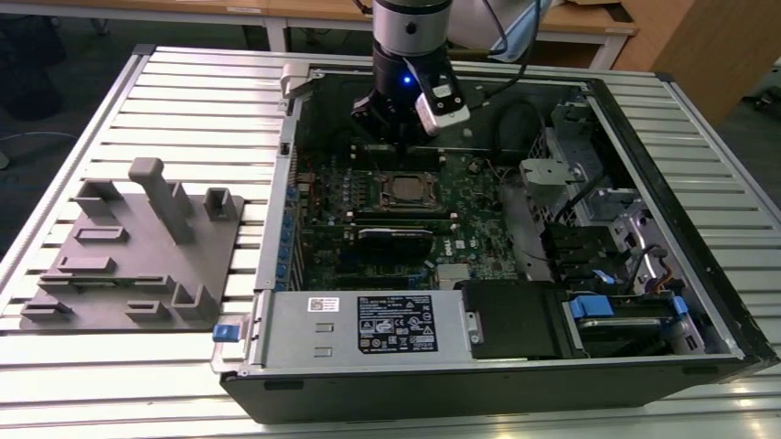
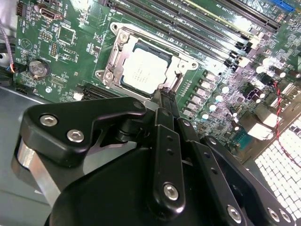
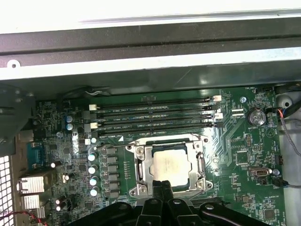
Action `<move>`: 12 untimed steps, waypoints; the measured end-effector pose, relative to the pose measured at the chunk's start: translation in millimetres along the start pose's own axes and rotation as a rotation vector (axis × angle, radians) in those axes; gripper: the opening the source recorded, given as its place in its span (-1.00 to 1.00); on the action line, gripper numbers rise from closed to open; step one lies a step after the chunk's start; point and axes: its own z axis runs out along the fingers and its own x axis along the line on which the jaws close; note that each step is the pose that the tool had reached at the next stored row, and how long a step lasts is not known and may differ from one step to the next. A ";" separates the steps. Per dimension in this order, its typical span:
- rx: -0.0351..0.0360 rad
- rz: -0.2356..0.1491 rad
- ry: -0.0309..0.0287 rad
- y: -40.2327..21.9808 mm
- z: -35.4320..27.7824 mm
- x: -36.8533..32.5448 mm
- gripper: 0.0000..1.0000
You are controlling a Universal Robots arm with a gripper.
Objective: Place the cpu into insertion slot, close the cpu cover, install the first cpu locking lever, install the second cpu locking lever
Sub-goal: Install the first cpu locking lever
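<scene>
On the exterior view's left, a grey fixture (image 1: pixel 128 265) lies on the tabletop (image 1: pixel 183 91). Inside the open computer case (image 1: pixel 488 389), the cpu (image 3: pixel 170 165) sits in the insertion slot (image 3: pixel 137 149) with the cpu cover (image 3: pixel 145 167) lying down around it. The claw (image 3: pixel 162 187) is clenched and empty at the slot's edge.

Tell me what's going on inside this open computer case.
One robot arm's black gripper hangs low over the green circuit board inside the open black computer case. Its fingers are together, with the tips at the edge of the thin silver metal cpu cover. The small square silvery-grey cpu is already seated on the board, and the cover frame lies down around it. Whether it is locked down I cannot tell.
</scene>
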 end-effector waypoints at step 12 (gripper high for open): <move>-0.0002 0.000 -0.0001 0.1 -3.9 -0.2 -0.80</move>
